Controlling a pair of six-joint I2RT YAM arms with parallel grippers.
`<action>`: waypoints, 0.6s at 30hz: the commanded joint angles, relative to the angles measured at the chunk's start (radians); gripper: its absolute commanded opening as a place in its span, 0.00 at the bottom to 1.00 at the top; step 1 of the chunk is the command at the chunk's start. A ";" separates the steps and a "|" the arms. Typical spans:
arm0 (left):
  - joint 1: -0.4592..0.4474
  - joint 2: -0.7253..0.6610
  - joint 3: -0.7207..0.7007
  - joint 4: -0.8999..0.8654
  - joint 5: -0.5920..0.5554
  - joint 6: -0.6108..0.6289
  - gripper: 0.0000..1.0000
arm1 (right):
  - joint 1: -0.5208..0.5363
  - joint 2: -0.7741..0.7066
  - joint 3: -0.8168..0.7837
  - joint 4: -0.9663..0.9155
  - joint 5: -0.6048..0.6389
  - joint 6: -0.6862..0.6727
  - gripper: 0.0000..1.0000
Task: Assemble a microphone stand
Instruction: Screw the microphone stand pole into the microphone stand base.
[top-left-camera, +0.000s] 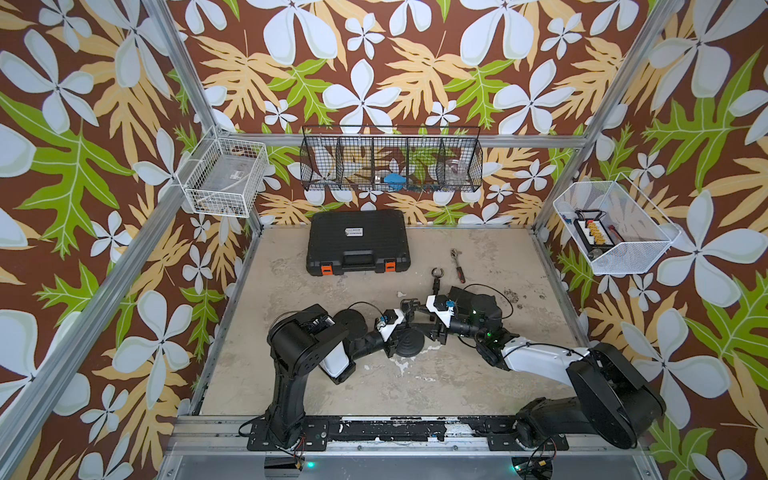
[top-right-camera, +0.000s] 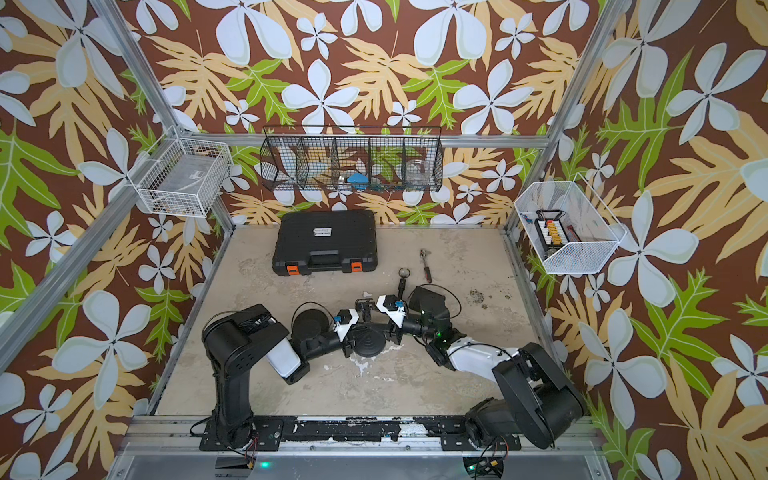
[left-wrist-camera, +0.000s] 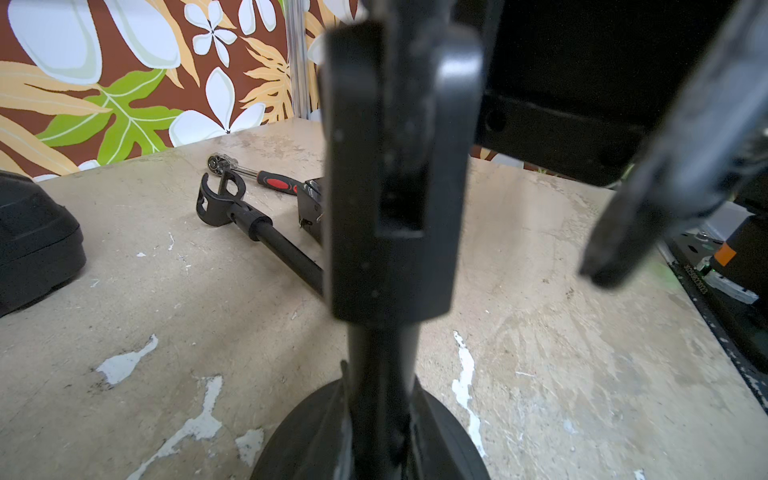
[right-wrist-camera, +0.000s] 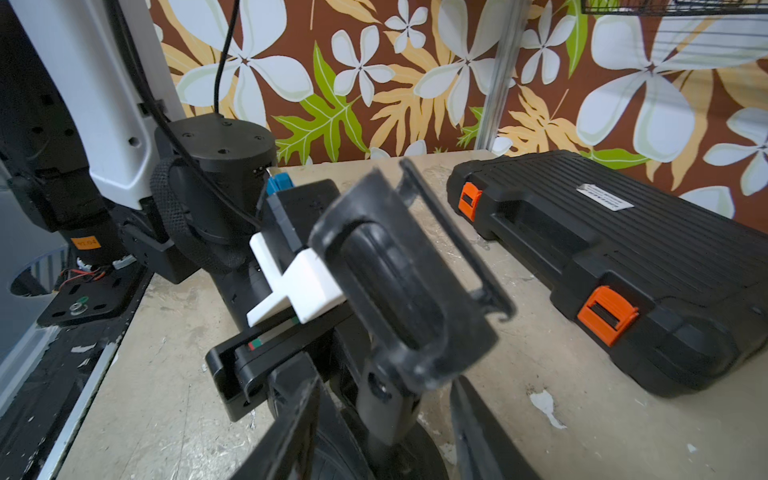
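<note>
Your left gripper (left-wrist-camera: 392, 232) pinches the microphone stand's upright post (left-wrist-camera: 380, 365), and its round base (top-left-camera: 409, 343) sits mid-table. Your right gripper (right-wrist-camera: 382, 432) stands spread either side of the post, beneath the clip head (right-wrist-camera: 399, 286). Just beyond lie a loose clip rod (top-left-camera: 436, 282) and a ratchet (top-left-camera: 458, 262); the tool case (top-left-camera: 358, 241) sits at the back.

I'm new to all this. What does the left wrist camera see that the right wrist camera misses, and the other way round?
Only the left wrist view: a ratchet with a red grip and a black rod with a clip, both lying on the table beyond the left gripper, which is clamped on the stand's post.
Only the right wrist view: two orange latches and a cradle atop the post.
Both: the black case, the round base, the table.
</note>
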 joint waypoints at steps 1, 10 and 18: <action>0.002 0.000 -0.001 -0.025 -0.002 0.008 0.05 | -0.019 0.030 0.031 -0.029 -0.126 -0.062 0.51; 0.002 -0.002 0.002 -0.032 -0.001 0.011 0.05 | -0.041 0.124 0.095 -0.025 -0.268 -0.131 0.49; 0.002 0.003 0.008 -0.041 0.002 0.012 0.05 | -0.041 0.169 0.114 0.038 -0.330 -0.128 0.41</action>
